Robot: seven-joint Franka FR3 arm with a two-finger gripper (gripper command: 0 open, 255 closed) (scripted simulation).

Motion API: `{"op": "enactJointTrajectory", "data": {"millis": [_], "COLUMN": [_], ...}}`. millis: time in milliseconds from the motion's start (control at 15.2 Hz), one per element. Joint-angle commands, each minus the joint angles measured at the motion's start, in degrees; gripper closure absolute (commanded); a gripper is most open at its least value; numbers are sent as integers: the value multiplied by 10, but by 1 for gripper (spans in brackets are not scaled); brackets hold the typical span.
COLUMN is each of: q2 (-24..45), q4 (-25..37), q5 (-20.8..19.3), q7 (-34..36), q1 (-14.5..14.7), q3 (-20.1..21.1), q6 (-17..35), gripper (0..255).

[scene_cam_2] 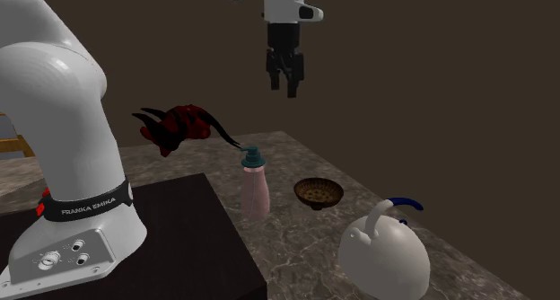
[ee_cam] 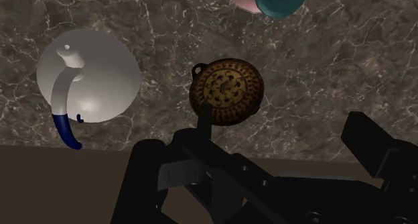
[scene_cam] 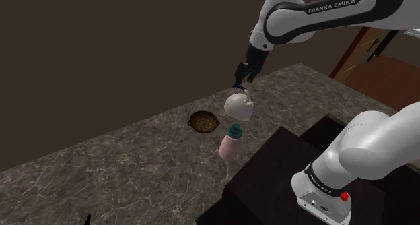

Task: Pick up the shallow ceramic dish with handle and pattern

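The dish (scene_cam: 203,122) is a small shallow brown bowl with a dotted pattern and a little loop handle, lying on the marble counter (scene_cam: 101,170). It sits between a pink bottle and a white teapot in the second exterior view (scene_cam_2: 319,193). My gripper (scene_cam: 240,82) hangs high above the counter, open and holding nothing (scene_cam_2: 287,84). Seen along the gripper (ee_cam: 258,142), the dish (ee_cam: 226,92) lies far below, just ahead of the spread fingers.
A white teapot (scene_cam: 239,107) with a blue-tipped handle (ee_cam: 87,75) stands close beside the dish. A pink bottle with a teal cap (scene_cam: 229,141) stands near the dark stand (scene_cam: 283,176). A red and black clawed object (scene_cam_2: 179,123) lies farther along the counter.
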Motion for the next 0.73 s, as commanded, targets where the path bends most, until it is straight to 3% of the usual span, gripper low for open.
{"op": "enactJointTrajectory", "data": {"millis": [0, 660], "q2": [38, 250], "q4": [-6, 30], "q5": [5, 40], "q7": [-1, -26], "q1": [1, 1], "q3": [0, -9], "q6": [41, 197], "gripper": [0, 0]}}
